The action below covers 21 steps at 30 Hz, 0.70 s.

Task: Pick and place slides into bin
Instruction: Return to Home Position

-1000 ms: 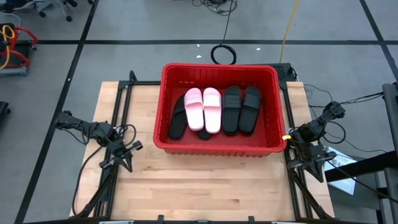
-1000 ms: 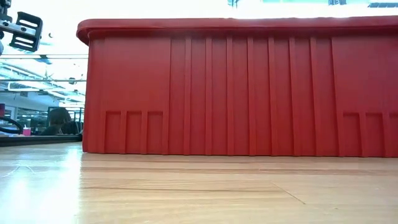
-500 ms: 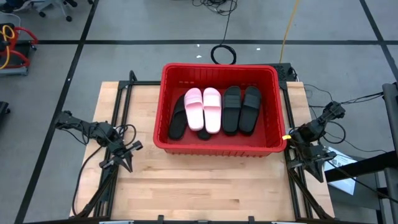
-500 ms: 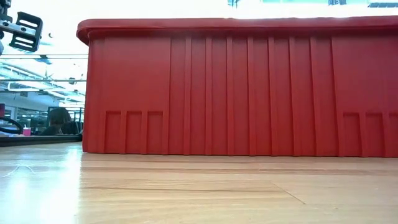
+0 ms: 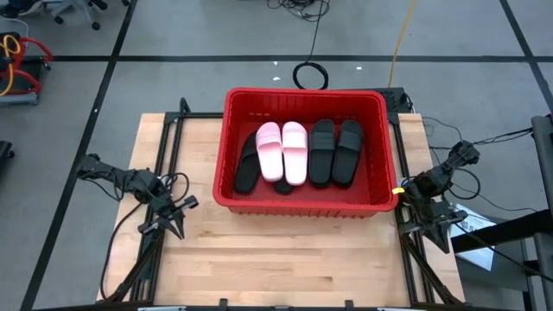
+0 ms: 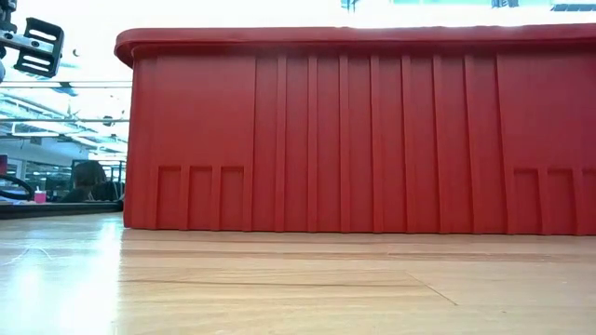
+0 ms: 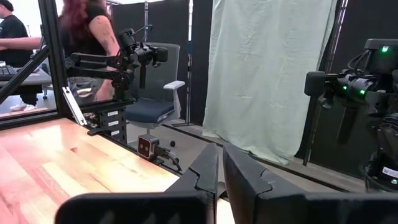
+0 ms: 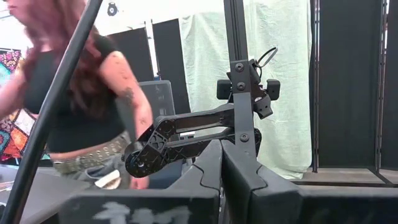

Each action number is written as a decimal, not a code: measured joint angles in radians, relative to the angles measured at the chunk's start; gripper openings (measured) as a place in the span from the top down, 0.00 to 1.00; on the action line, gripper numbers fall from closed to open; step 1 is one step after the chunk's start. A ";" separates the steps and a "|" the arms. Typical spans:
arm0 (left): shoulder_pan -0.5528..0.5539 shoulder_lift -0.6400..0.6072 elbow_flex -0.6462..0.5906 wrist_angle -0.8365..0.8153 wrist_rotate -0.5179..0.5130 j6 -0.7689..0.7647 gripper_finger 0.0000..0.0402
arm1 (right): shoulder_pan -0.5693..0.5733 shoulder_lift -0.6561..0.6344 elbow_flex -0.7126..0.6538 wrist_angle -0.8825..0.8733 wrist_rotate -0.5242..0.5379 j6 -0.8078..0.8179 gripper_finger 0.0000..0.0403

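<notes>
Evidently nothing had moved: the left tool (image 7: 220, 153) sat pinched together and empty at the table's (image 5: 285, 255) left edge, every visible slide (image 5: 283, 152) lay in the bin (image 5: 302, 93), and the right tool (image 8: 220, 149) was parked likewise, so the job looked finished.

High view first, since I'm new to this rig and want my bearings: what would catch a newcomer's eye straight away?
The big red bin stands at the far middle of the table, with two pink slides lying side by side among black slides inside it. The left gripper and right gripper are shut and empty, parked at the table's left and right edges.
</notes>
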 joint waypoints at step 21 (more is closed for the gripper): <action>0.000 0.000 0.000 0.000 0.000 0.000 0.96 | 0.000 0.000 0.000 0.000 0.000 0.000 1.00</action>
